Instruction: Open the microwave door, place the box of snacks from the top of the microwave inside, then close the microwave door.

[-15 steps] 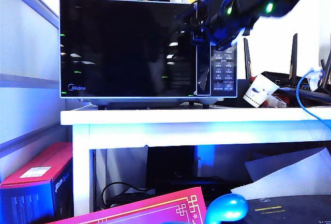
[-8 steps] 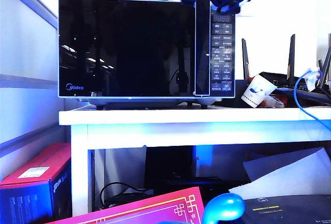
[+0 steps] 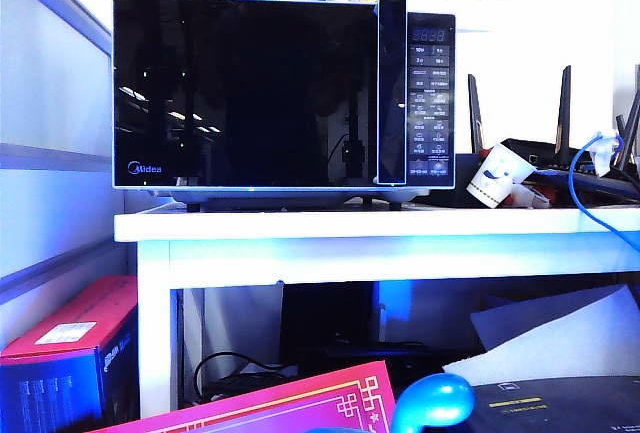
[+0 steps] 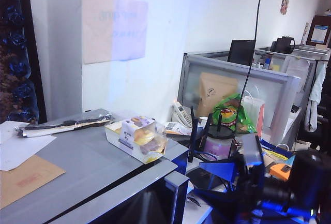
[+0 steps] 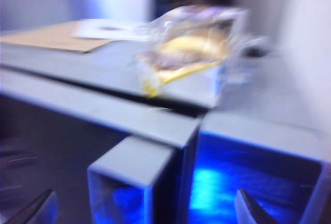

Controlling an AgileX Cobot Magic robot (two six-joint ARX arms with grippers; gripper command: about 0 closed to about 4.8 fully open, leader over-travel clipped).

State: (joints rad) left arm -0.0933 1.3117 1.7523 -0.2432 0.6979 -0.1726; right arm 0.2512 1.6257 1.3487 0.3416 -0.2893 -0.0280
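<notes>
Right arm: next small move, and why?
Probably lower the open right pincer, now above the microwave's top right corner, to the door's handle edge and pull wider: the door looks barely cracked, the box sits on top. Left pincer shut.

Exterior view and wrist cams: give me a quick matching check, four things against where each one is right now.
Things:
1. box of snacks
2. paper cup
3. red box
4. right gripper

Places:
A. below the table, at the left
B. on top of the microwave
C. above the microwave's top right corner, jaws open
D. on the table, right of the microwave

Pairs: 1-B, 2-D, 3-A, 4-C.

The left gripper is in the left wrist view.
</notes>
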